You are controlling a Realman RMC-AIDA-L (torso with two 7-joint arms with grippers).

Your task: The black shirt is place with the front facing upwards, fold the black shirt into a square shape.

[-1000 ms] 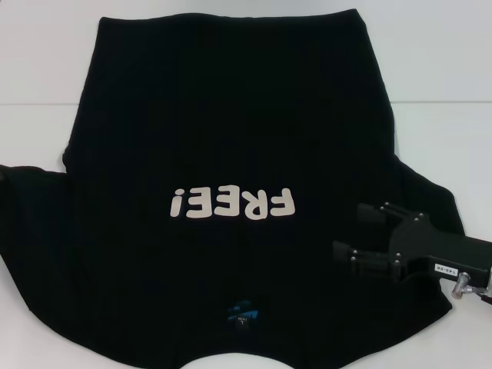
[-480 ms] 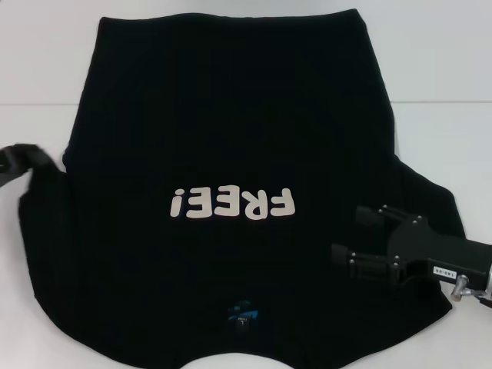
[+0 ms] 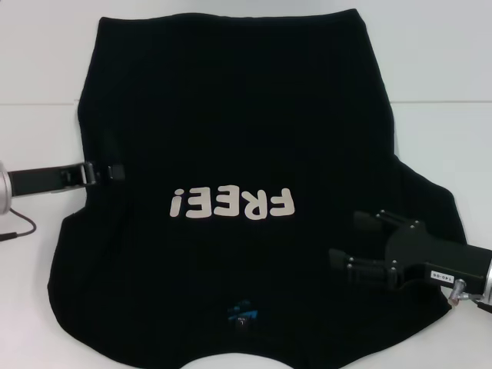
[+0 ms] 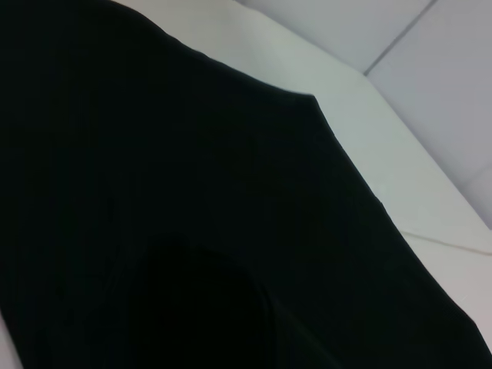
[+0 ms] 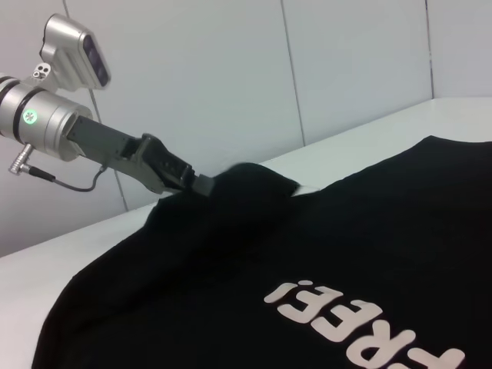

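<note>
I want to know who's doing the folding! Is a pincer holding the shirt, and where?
The left pincer holds the black shirt by its left sleeve, folded in over the body. The right pincer is open above the right side, holding nothing.

1. White table [image 3: 446, 138]: I log one flat surface with a thin seam line running across it.
2. Pale panelled wall [image 5: 231, 77]: I see vertical joints, standing behind the table.

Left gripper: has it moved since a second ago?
Yes. The left gripper came in from the table's left edge toward the FREE! lettering, carrying the black shirt's left sleeve inward.
</note>
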